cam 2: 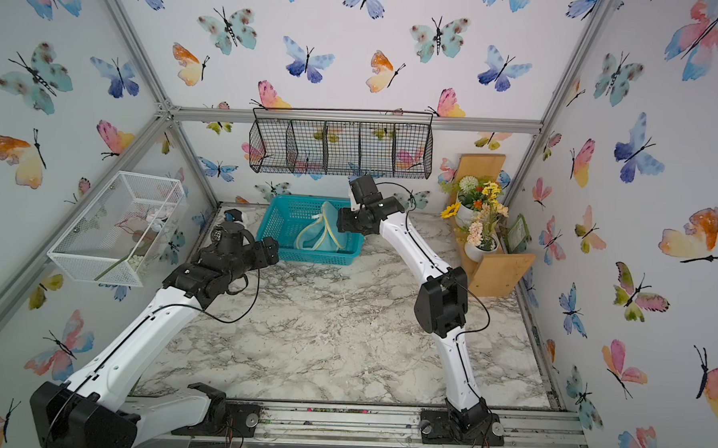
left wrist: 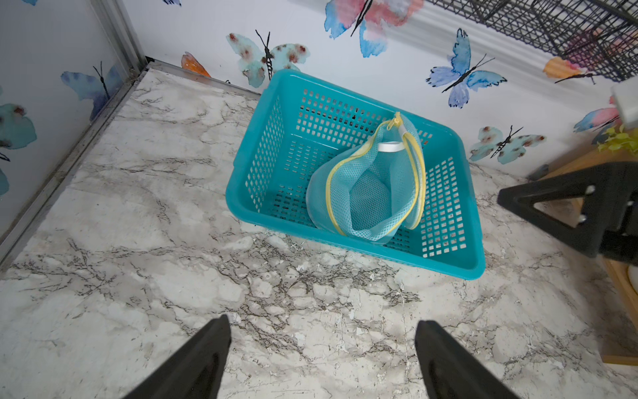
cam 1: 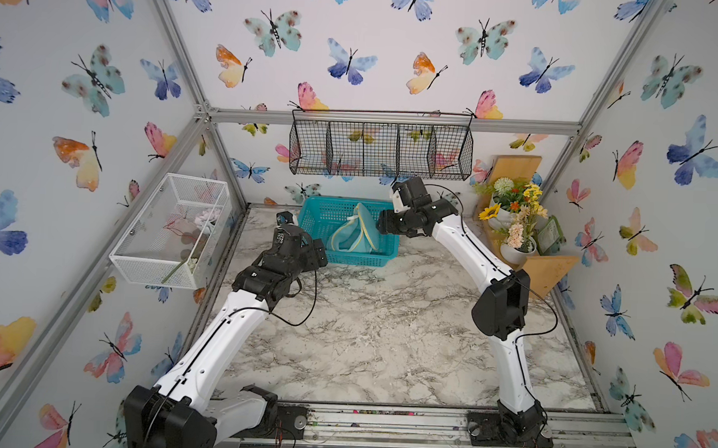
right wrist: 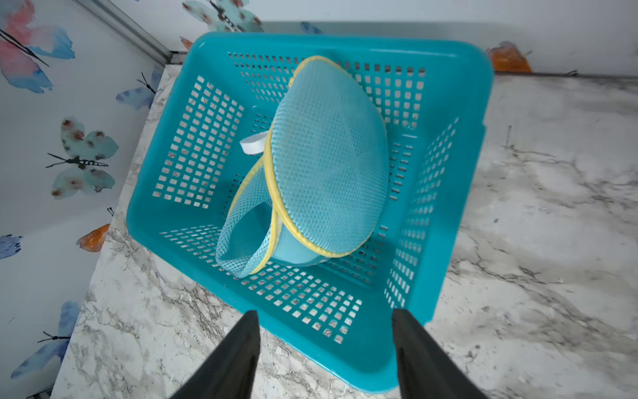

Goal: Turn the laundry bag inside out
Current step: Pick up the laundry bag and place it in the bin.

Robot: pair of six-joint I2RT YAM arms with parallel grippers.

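Observation:
The laundry bag [cam 1: 354, 235] [cam 2: 319, 233] is a light-turquoise mesh pouch with yellow piping and a small white ribbon. It lies crumpled inside the teal plastic basket [cam 1: 360, 259] [cam 2: 306, 257] at the back of the table. In the left wrist view the bag [left wrist: 369, 193] shows its open mouth. In the right wrist view a round end of the bag [right wrist: 328, 172] faces up. My left gripper [left wrist: 322, 321] [cam 1: 302, 251] is open over bare marble, in front and to the left of the basket [left wrist: 448, 267]. My right gripper [right wrist: 325, 312] [cam 1: 381, 226] is open above the basket's right corner [right wrist: 345, 41], holding nothing.
A black wire rack [cam 1: 381, 151] hangs on the back wall above the basket. A white wire basket [cam 1: 170, 229] juts from the left wall. Flower pots on a wooden shelf [cam 1: 511, 215] stand at the back right. The marble tabletop [cam 1: 385, 338] stretches forward.

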